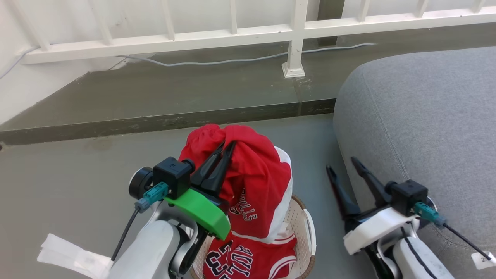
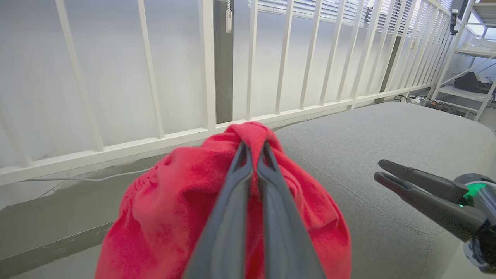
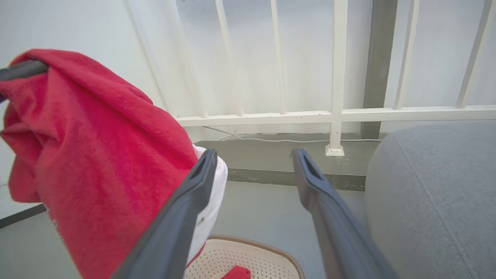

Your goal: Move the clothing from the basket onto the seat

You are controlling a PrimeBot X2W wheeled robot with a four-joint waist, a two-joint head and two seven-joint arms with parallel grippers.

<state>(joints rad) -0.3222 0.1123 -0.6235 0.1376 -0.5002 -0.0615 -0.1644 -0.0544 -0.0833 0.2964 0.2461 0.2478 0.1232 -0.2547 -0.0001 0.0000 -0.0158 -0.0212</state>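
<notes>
Presently the left claw (image 1: 228, 145) pinches a red white-trimmed garment (image 1: 257, 182) above the cream perforated basket (image 1: 296, 215); the right claw (image 1: 341, 163) gapes empty beside the grey fabric seat (image 1: 426, 116).

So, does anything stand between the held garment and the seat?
Only the open right gripper, hanging in the gap beside the seat. The left gripper holds the red garment above the basket; otherwise just bare floor between.

Red clothing (image 1: 254, 174) with white trim and lettering; cream perforated, brown-rimmed basket (image 1: 296, 221); grey seat (image 1: 426, 116).
</notes>
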